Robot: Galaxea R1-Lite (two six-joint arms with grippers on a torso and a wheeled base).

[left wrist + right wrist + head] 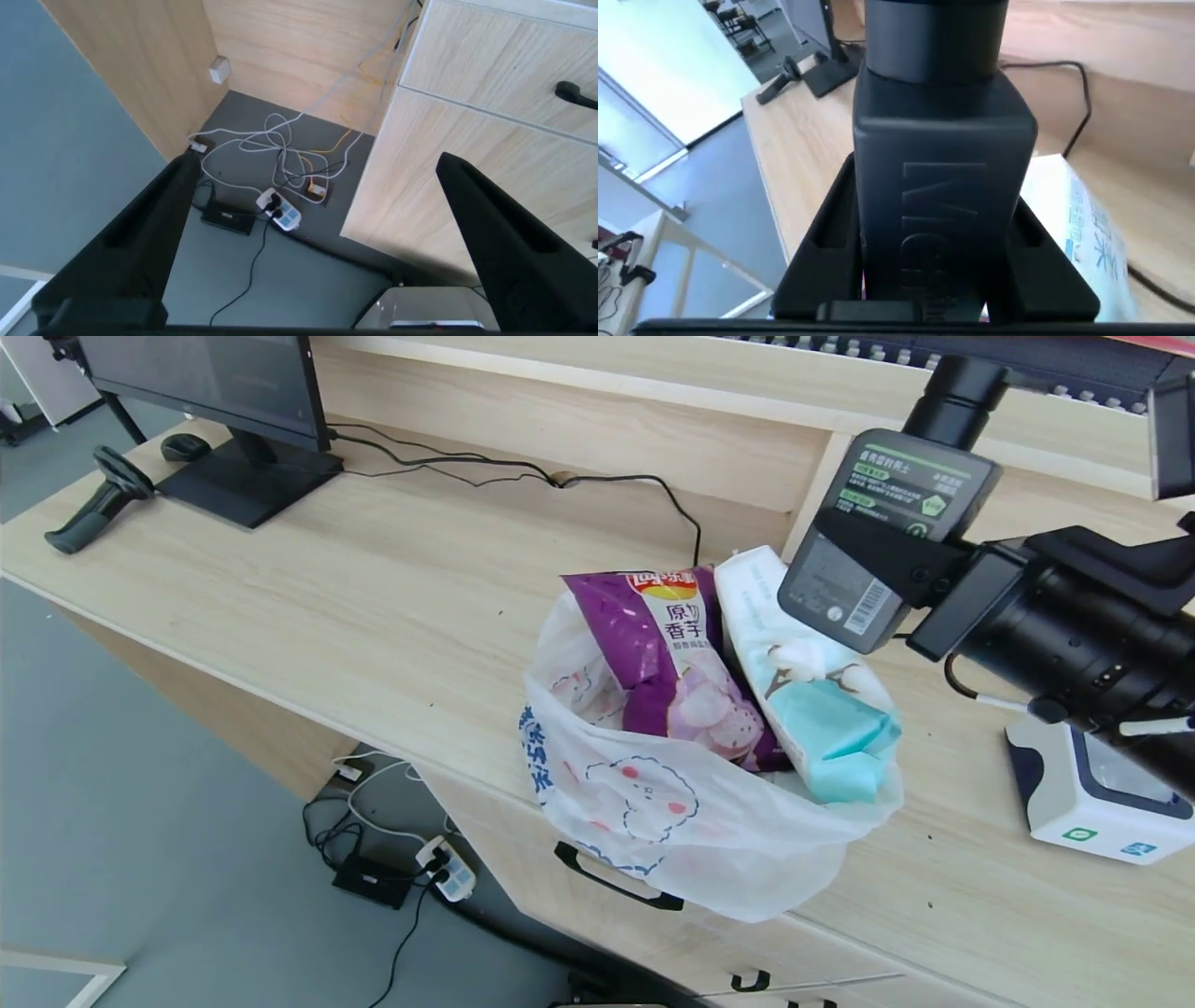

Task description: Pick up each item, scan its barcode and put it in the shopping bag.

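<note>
A dark bottle is held over the shopping bag.

The bottle (887,513), dark grey with a black cap, is clamped at its lower part by the right end effector (910,574) and is held tilted in the air, just behind and above the right side of the shopping bag (653,812); a barcode label (868,607) is seen on its near face. The white bag is set at the front edge of the desk (373,597), with a purple chip packet (667,653) and a tissue pack (812,691) standing in it, side by side. A white scanner box (1092,803) is placed on the desk to the right of the bag. The left end effector (318,187) is spread wide with nothing in it, above a floor where cables (280,154) and a power strip (280,213) are laid.
</note>
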